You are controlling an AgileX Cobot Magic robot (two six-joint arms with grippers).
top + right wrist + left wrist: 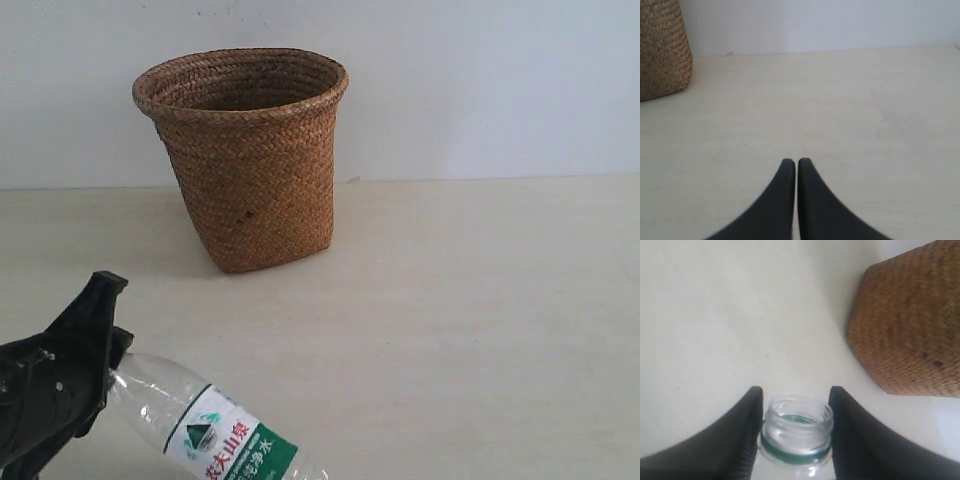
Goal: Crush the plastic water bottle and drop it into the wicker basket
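Note:
The clear plastic water bottle with its green-and-white label is held off the table at the lower left, tilted, its body running off the bottom edge. My left gripper is shut on its uncapped neck; in the left wrist view the fingers press both sides of the open mouth above the green ring. The wicker basket stands upright at the back, left of centre, well beyond the bottle. My right gripper is shut with nothing in it and hangs over bare table.
The pale wooden table meets a white wall behind the basket. In the right wrist view the basket's side shows at one corner, far from the fingers.

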